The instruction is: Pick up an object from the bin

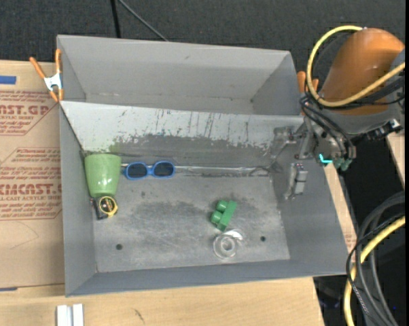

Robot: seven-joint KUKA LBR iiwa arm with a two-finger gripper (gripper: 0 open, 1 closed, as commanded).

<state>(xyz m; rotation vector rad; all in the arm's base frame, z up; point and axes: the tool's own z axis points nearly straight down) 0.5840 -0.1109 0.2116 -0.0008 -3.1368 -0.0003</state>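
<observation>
Gripper (296, 175) hangs low at the right wall of the bin (177, 66), over bare grey floor; whether it is released or clenched cannot be told. Nearest to it is a green block (223, 213) near the front edge, well apart, with a clear ring (226, 244) just in front. Blue sunglasses (149, 170), a green cup (102, 174) and a small yellow-and-black thing (107, 207) lie along the left edge.

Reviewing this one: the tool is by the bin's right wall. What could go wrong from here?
The tool is close to the grey metal bin's sloped right wall, away from everything; descending here would likely catch nothing or scrape metal. The nearest things, a small green plastic block and a clear plastic ring, are small, so a grasp may slip.
</observation>
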